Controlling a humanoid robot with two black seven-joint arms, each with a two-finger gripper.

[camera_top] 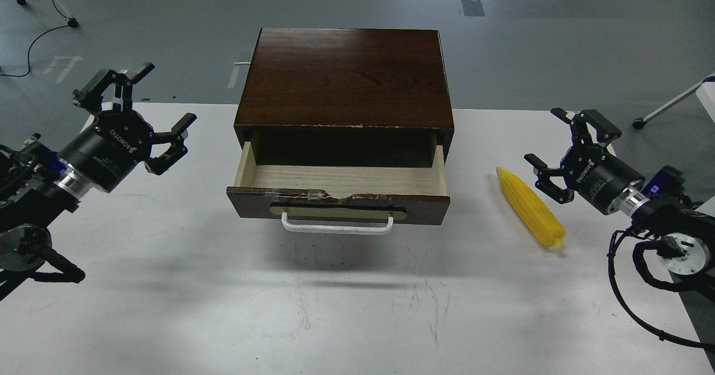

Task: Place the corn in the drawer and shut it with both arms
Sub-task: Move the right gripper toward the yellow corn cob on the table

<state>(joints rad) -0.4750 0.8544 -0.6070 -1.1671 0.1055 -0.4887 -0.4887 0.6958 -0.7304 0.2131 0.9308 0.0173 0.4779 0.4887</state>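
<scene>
Hidden/cut off: rear part of the pulled-out drawer (338,182) sits in shadow under the dark brown wooden cabinet box (343,79), so its back can't be made out. Both black arms run off the frame edges; only wrists + grippers show in full. Right arm's black cable loop (631,302) leaves the frame at lower right.

Drawer: wide, dark brown front w/ chipped top edge, white bar handle (337,227) on a beige plate, pale wood floor inside. It stands open toward the viewer, nothing seen in the lit part.

Bright yellow corn cob (530,206), bumpy kernels, tapered: lies flat on the white tabletop (223,308), right of the drawer, outside it, apart from its front corner. Long axis runs diagonal, narrow tip up-left toward the cabinet, thick end down-right nearer the viewer.

Left gripper (146,93): fingers spread wide, holding nothing, up left of the cabinet, well apart from it.

Right gripper (548,140): fingers also spread, empty, just right of the corn's upper half, not touching it.
</scene>
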